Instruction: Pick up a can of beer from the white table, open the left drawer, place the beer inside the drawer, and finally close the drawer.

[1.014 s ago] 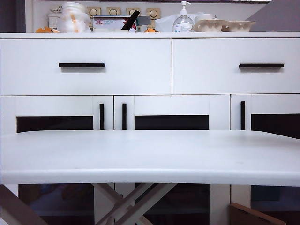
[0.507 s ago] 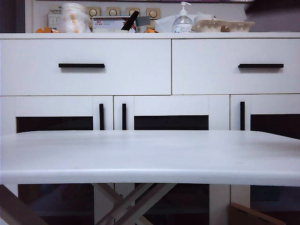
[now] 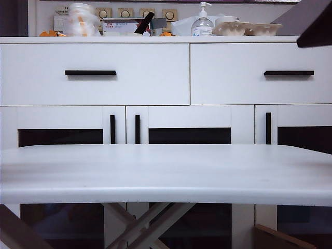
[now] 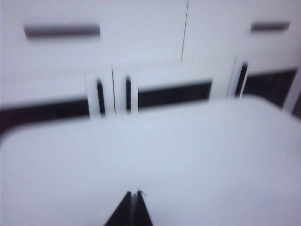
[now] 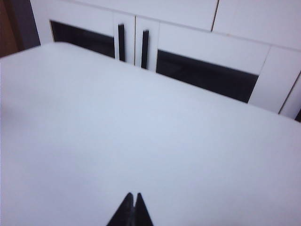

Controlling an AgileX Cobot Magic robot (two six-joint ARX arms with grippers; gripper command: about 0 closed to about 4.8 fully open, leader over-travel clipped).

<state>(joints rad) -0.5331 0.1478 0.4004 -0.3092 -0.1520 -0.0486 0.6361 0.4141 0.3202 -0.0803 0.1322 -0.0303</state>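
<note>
No can of beer shows in any view. The white table fills the lower half of the exterior view with a bare top. Behind it the left drawer is closed, its black bar handle level. The left wrist view is blurred. In it my left gripper is shut and empty, hanging above the table and facing the drawer handle. My right gripper is also shut and empty, above the table.
The right drawer is closed, and the lower doors have vertical black handles. On the cabinet top stand a pump bottle, boxes and egg trays. A dark slanted arm part cuts into the upper right corner of the exterior view.
The dark tip of my right gripper now shows at the upper right of the exterior view. Cabinet, drawers and table are unchanged.
</note>
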